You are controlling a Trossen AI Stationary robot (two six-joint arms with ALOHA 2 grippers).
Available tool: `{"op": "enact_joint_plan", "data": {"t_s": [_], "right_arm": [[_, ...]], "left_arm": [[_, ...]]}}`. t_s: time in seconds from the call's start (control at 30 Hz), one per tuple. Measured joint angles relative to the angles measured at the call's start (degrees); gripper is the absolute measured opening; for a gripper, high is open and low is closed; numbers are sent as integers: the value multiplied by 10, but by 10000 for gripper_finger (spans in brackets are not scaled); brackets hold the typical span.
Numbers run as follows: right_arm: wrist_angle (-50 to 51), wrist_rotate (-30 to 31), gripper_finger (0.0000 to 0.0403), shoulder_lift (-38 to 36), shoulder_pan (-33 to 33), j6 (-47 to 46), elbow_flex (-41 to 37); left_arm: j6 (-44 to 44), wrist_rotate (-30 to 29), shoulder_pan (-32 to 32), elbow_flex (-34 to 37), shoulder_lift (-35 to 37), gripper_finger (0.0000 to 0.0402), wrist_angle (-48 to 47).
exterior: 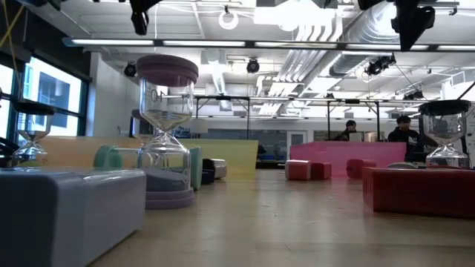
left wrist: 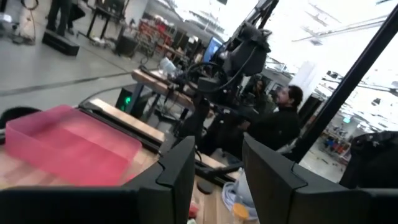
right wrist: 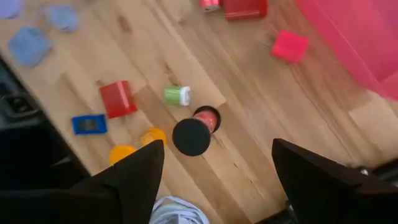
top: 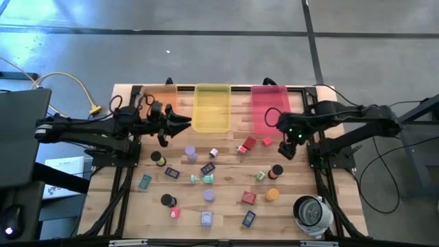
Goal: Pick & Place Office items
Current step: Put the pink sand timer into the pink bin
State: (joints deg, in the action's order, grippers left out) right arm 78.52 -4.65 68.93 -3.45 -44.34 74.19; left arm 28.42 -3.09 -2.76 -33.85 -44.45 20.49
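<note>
Two grippers up: right gripper (right wrist: pixel 214 165) open above black-capped hourglass (right wrist: pixel 194 134); left gripper (left wrist: pixel 217 171) parted, empty (9 o'clock). Risk: off-centre descent topples it.

Small office items (top: pixel 209 180) are scattered over the wooden tabletop: sand timers, red blocks (top: pixel 248 198) and flat dark rectangles (top: pixel 172 173). A black-capped red timer (right wrist: pixel 196 132) is seen upright beside a green one (right wrist: pixel 176 95) lying down. A lavender-capped hourglass (exterior: pixel 168 130) stands upright.
</note>
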Motion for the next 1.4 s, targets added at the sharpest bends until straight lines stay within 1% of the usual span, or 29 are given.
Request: {"op": "enact_joint_plan", "data": {"t_s": [0.1, 0.2, 0.37, 0.47, 0.63, 0.7, 0.77, 0.9, 1.1, 1.23, 1.4], "right_arm": [[9, 38, 297, 13, -23, -41, 0], [5, 57, 299, 20, -47, -84, 0], [6, 45, 299, 29, -80, -117, 0], [9, 47, 303, 37, -91, -155, -1], [18, 41, 322, 57, -104, -216, -2], [27, 44, 329, 71, -111, -220, -2], [26, 40, 335, 84, -112, -231, -2], [23, 12, 338, 102, -112, -225, -2], [18, -8, 341, 132, -112, -223, -2], [16, -14, 352, 149, -112, -238, -2], [-9, -30, 357, 149, -112, -249, -2]], "left_arm": [[1, 0, 7, 0, -8, 131, 0], [1, 0, 12, 0, -11, 131, 0], [11, 1, 27, 0, -11, 131, 2], [26, 2, 32, 0, -11, 131, 2], [30, 2, 35, 0, -11, 131, 2], [33, 9, 35, 0, -10, 131, 3], [33, 33, 34, 0, -10, 131, 3], [33, 78, 34, 0, -10, 131, 3], [33, 131, 34, 0, -10, 131, 3], [33, 141, 34, 0, -10, 131, 3], [33, 141, 34, 0, -10, 130, 3]]}}
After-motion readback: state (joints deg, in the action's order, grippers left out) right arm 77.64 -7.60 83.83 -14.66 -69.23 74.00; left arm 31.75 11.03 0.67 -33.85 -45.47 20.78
